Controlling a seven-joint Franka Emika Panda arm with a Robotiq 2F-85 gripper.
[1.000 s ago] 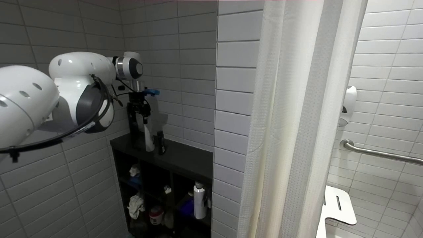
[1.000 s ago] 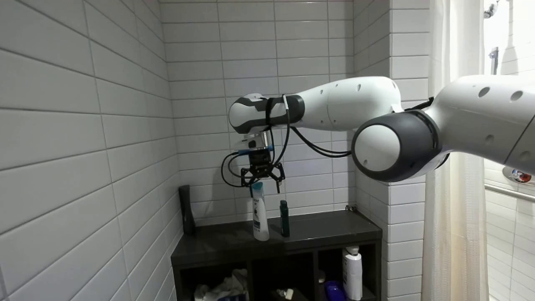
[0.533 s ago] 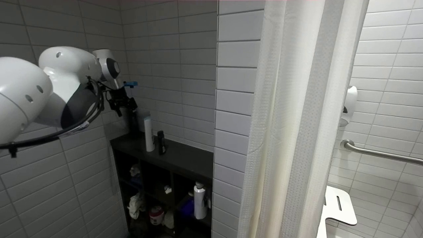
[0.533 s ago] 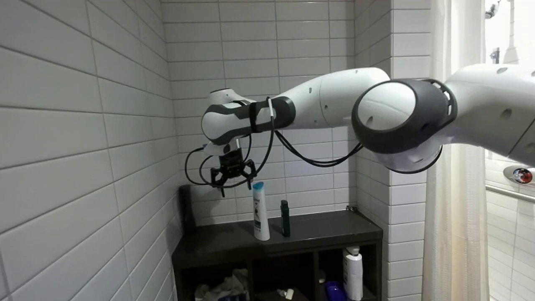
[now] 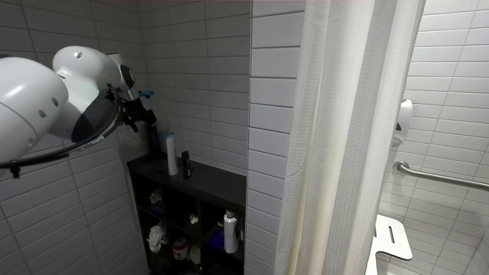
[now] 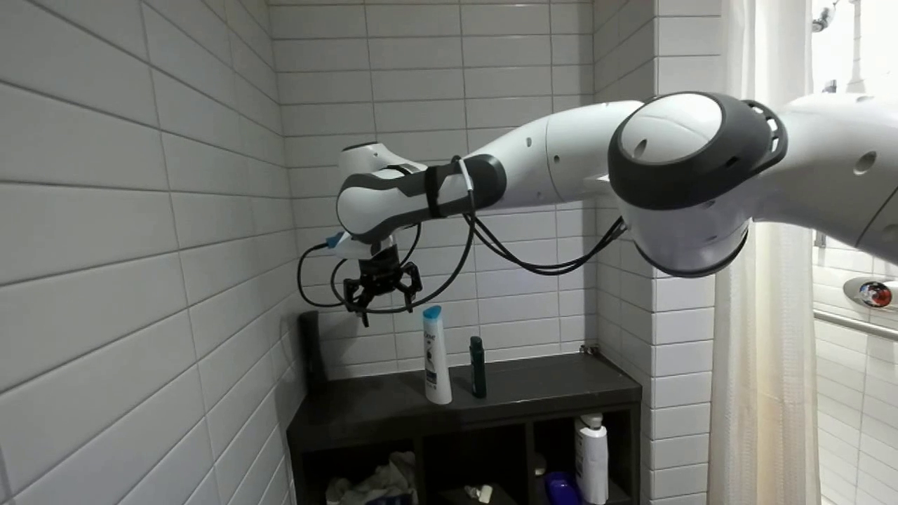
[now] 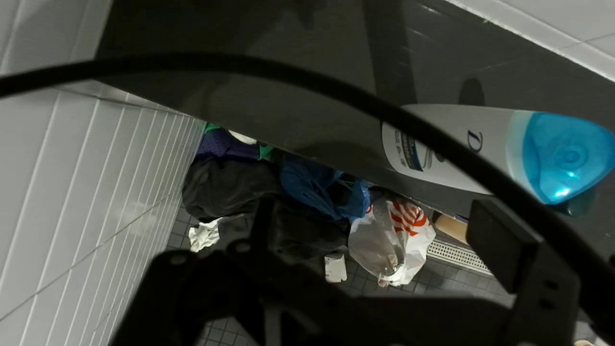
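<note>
My gripper [image 6: 387, 314] hangs open in the air, jaws spread with nothing between them. In an exterior view it is up and to the left of a white bottle [image 6: 436, 365] with a blue cap [image 6: 432, 313], and apart from it. The bottle stands upright on a dark shelf top [image 6: 547, 375]. A slim dark green bottle [image 6: 478, 368] stands beside it to the right. In the wrist view the white bottle [image 7: 480, 122] appears at upper right, partly behind a black cable, and one finger [image 7: 499, 245] shows below its cap.
A tall dark object [image 6: 313, 354] stands at the shelf's wall end. Compartments below hold crumpled cloth [image 6: 386, 480], another white bottle [image 6: 593, 459] and a purple item [image 6: 561, 487]. A curtain [image 5: 344, 133] hangs at one side. Bags [image 7: 384, 240] lie low beyond the shelf edge.
From beside the white bottle's cap, the gripper has moved left and tilted away in an exterior view, then slightly higher. The jaws stay open; the bottles stand where they were.
</note>
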